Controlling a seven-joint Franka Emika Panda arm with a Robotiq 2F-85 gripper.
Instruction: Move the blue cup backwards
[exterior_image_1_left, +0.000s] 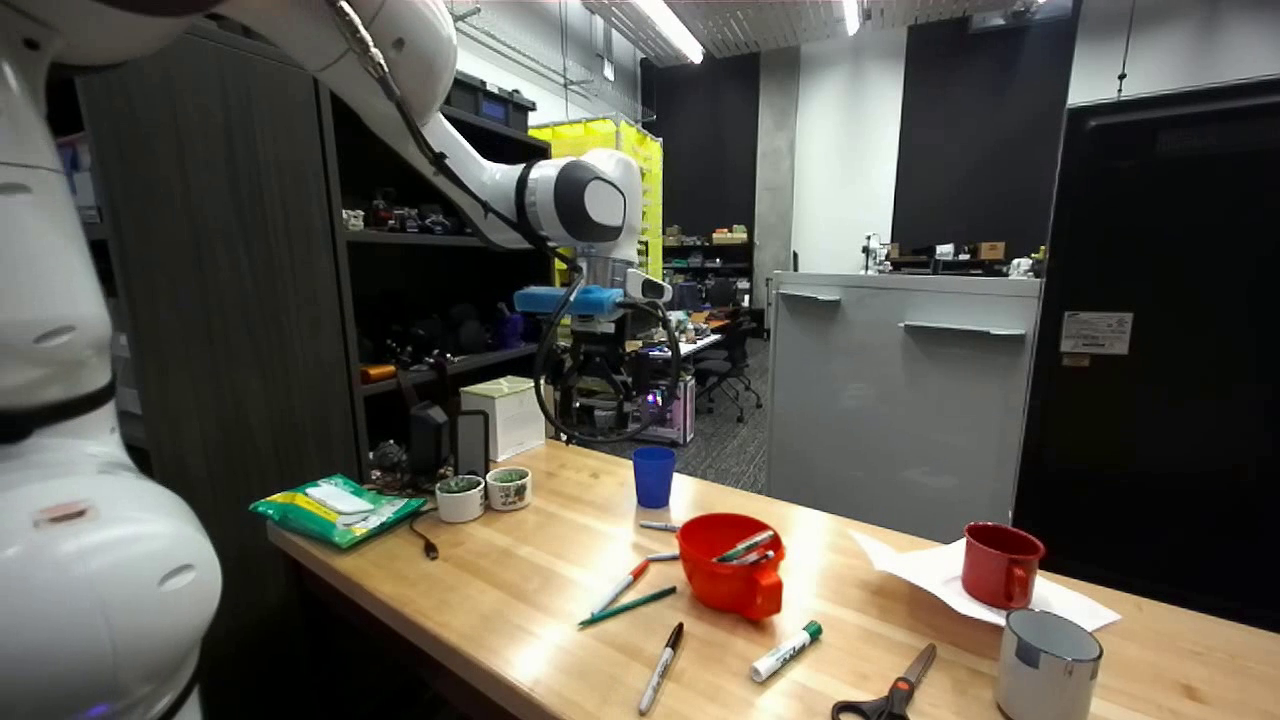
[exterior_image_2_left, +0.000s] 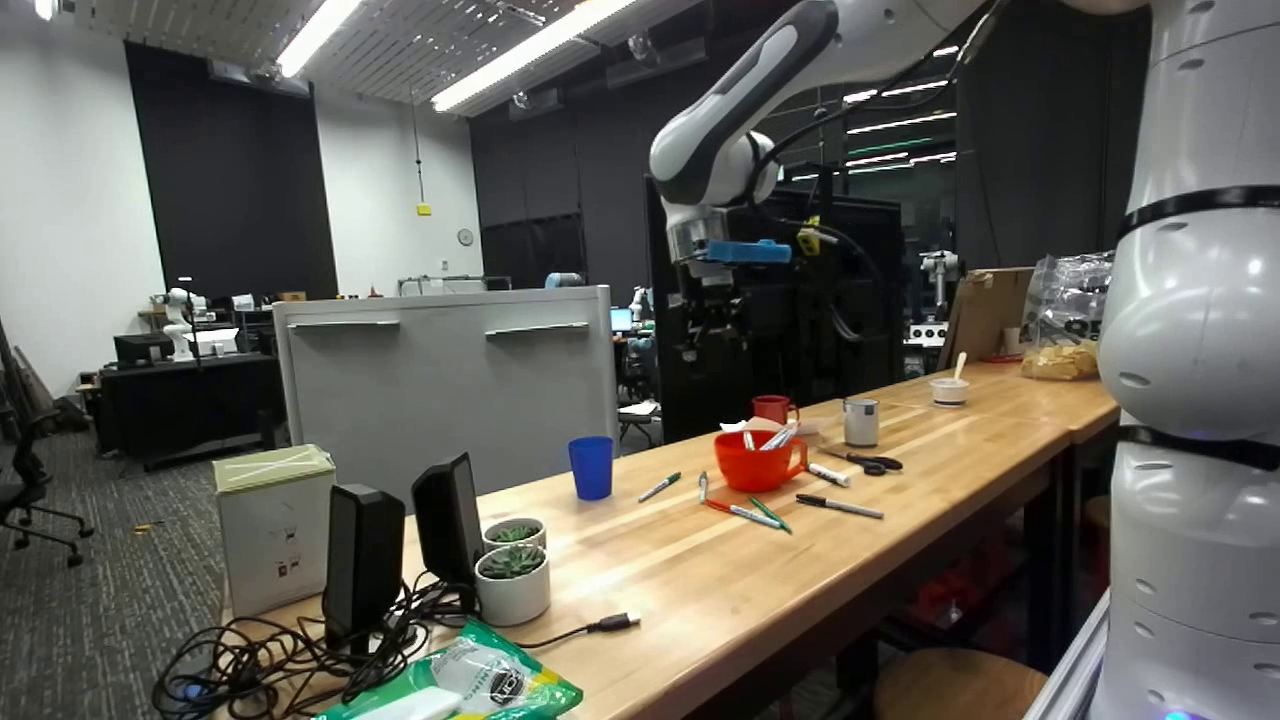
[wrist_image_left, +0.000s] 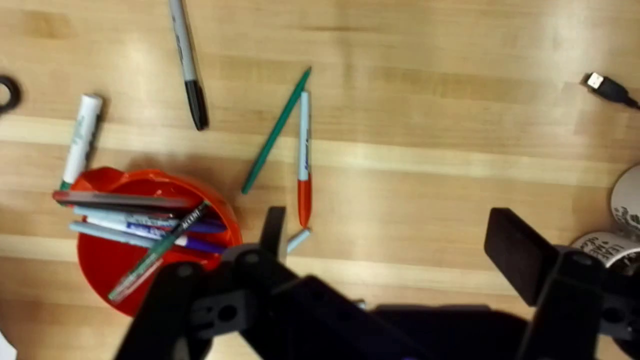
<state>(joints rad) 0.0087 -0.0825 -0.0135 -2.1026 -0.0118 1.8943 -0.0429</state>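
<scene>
Pale wooden tabletop (exterior_image_1_left: 500, 580), claw (wrist_image_left: 392, 243) raised above it with jaws wide apart, nothing gripped. Blue cup (exterior_image_1_left: 654, 478) stands upright near the far edge, left of the red bowl (exterior_image_1_left: 722, 582) in both exterior views. Likely hazards: pushed farther back (if "backwards" means that way), it could fall; struck off-centre during a grasp, it could topple. Plain, solid blue, taller than wide.

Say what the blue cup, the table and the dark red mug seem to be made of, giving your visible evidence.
The blue cup: probably smooth plastic; even colour, thin rim.
The table: glossy-finished wood; grain and strips show, with glare.
The dark red mug: glossy, perhaps enamelled metal or glazed ceramic; its shine fits either.
</scene>
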